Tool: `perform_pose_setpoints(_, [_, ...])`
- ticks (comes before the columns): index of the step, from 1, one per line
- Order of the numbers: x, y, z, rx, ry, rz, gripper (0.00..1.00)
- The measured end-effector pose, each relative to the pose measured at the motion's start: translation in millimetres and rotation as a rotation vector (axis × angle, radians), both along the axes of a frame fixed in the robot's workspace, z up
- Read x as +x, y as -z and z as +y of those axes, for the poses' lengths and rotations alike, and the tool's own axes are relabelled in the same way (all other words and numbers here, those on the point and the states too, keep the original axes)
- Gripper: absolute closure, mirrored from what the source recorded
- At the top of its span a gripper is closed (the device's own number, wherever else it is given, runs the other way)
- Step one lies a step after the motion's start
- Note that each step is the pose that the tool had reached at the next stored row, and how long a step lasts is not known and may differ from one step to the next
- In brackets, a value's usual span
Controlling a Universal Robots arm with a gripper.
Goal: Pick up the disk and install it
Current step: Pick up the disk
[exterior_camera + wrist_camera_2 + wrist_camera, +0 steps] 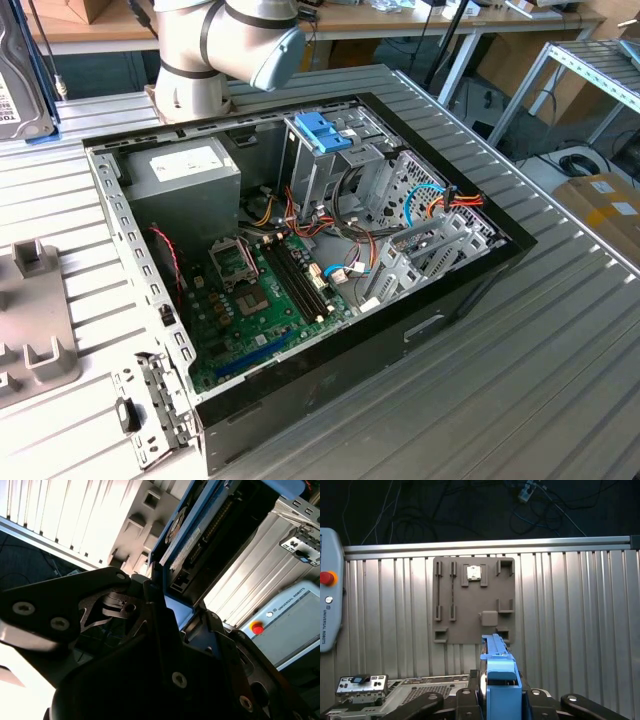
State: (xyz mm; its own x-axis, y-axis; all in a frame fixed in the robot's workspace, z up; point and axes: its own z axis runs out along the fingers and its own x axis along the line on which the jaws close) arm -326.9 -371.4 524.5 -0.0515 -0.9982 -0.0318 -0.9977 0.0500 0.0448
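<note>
The gripper (167,607) looks pressed together on the disk (200,530). In the second wrist view its black fingers (150,605) sit on either side of the light-blue frame, though the contact itself is partly in shadow, so I read it as a pinch rather than seeing it plainly. In the first wrist view the disk (500,680) stands edge-on between the gripper's links, in front of the grey holder plate (470,600) on the ribbed table (570,605). I cannot tell how far clear of the plate's slots it is. In the exterior view the disk (20,80) shows at the upper left corner of the frame, well apart from the open computer case (400,340) and its metal cage (330,170) with the blue latch (320,135).

The hold seems to be near one end, on smooth plastic, so the long free end could sag or twist. A tilted disk would likely catch on the cage walls. Loose red and orange cables (300,215) lie just beside the cage and could snag or get trapped.
</note>
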Motion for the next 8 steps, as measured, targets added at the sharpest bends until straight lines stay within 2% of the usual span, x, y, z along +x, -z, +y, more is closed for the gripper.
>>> perform_pose_setpoints(8, [1.9,1.0,-1.2,0.0001,0.0,-0.0001,0.63])
